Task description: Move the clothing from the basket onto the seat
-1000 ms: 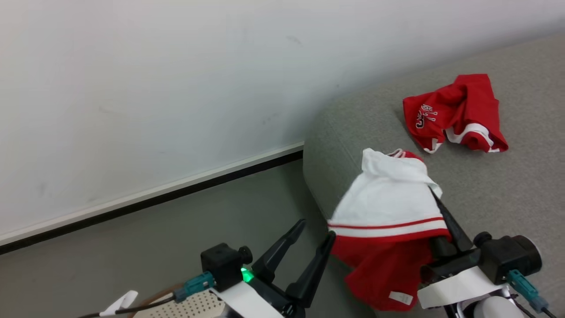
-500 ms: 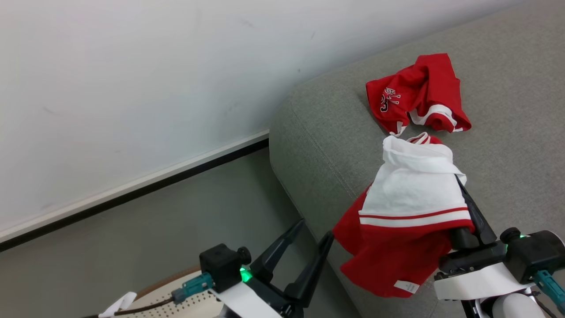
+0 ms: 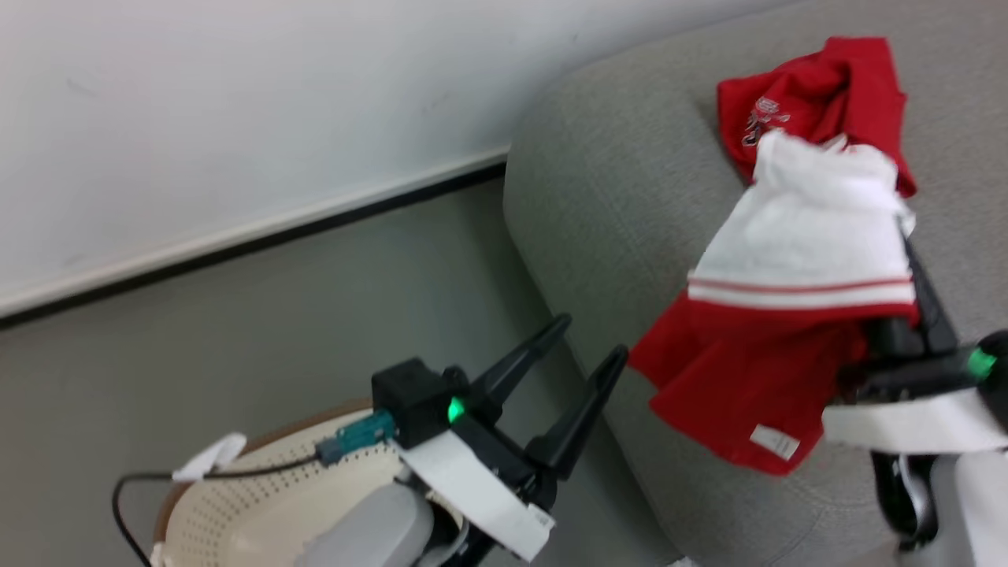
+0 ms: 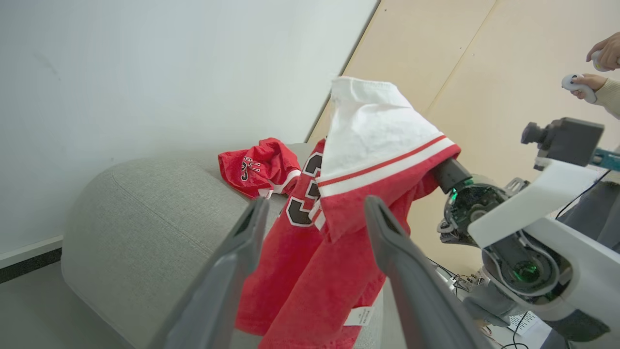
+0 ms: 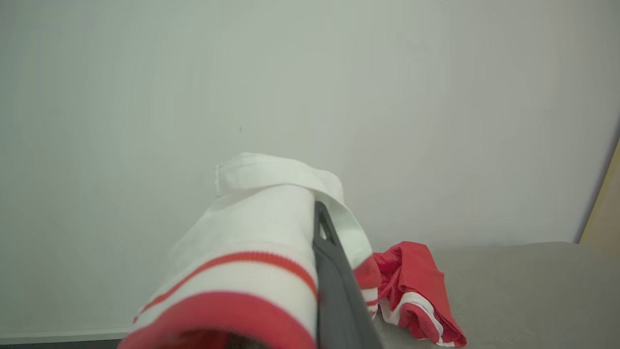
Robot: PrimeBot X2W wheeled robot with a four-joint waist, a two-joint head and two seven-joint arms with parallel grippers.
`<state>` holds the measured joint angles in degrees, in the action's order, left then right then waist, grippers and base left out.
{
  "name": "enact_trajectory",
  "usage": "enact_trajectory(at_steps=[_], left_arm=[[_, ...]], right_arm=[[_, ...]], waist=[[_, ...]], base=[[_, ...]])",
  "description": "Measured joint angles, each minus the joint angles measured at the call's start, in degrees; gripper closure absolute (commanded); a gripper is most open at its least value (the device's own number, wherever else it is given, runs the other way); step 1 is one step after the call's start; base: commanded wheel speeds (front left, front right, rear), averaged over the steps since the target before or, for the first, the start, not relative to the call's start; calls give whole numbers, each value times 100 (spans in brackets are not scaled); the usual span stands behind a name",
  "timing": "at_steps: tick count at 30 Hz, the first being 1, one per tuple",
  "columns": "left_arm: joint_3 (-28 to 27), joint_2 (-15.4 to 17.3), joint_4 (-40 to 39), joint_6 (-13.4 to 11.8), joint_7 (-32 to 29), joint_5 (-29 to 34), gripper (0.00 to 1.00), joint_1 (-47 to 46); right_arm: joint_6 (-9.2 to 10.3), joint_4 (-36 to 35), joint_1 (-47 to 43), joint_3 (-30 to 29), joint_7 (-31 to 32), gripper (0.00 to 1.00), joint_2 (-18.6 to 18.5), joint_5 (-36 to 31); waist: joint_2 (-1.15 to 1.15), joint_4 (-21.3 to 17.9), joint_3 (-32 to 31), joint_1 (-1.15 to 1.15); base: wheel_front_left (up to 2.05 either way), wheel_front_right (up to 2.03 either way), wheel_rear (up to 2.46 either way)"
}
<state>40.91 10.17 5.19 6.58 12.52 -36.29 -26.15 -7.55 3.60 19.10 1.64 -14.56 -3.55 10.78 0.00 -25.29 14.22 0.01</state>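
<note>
The right gripper [image 3: 913,268] is clenching a red-and-white garment [image 3: 795,236], its jaws pressed together with the cloth pinched between them. The white part is draping over the fingertips while the red part is hanging down below the jaws, a small white label showing near the bottom hem. In the right wrist view one dark finger of this gripper [image 5: 322,228] is rising beside the white fold and the striped trim of the garment [image 5: 252,232]. Just beyond the fingertips, a second red garment [image 3: 819,87] is lying crumpled on the grey seat [image 3: 630,181]. The hanging cloth is dangling over the seat's rounded edge, and whether it is touching the upholstery I cannot tell. The left gripper [image 3: 592,339] is standing with its jaws spread wide and nothing between them. Past its fingertips, in the left wrist view, the held garment [image 4: 378,126] is showing through the gap of the jaws [image 4: 317,203], well apart from them, with the second garment [image 4: 256,165] lying further beyond on the seat [image 4: 145,208]. The basket [image 3: 260,504] is sitting on the floor behind and below the base of the left jaws. At the far right of the left wrist view, a person's hands [image 4: 603,48] are holding small controllers.
</note>
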Motion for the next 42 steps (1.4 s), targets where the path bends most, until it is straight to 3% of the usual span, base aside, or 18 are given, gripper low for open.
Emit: enact_trajectory(at_steps=[4,9,19,26,33,42], left_arm=[[31,54,-53,27,-142,83,0,-539],[93,86,-54,52,-183,91,0,-1048],[392,126,20,71,-149,94,0,-1461],[554,165,-32,79,-192,99,0,-1777],[559,244,-94,79,-253,100,0,-2028],[564,347,-102,71,-286,89,0,-2034]], right_arm=[[0,4,761,-208,-12,100,-59,-62],[0,291,1836,-447,47,100,-391,-81],[0,1173,3951,-889,637,100,-1330,-111],[0,1946,5345,-1647,1239,100,-2103,-129],[0,2535,5547,-2207,1527,100,-2736,-485],[0,3189,4588,-2874,1692,100,-2615,-967]], waist=[[0,177,457,1],[0,444,1018,1],[0,996,1784,1],[0,1260,2333,1],[0,1378,2833,1],[0,1372,3009,0]], base=[[0,0,0],[0,0,0],[0,0,0],[0,0,0],[0,0,0],[0,0,0]])
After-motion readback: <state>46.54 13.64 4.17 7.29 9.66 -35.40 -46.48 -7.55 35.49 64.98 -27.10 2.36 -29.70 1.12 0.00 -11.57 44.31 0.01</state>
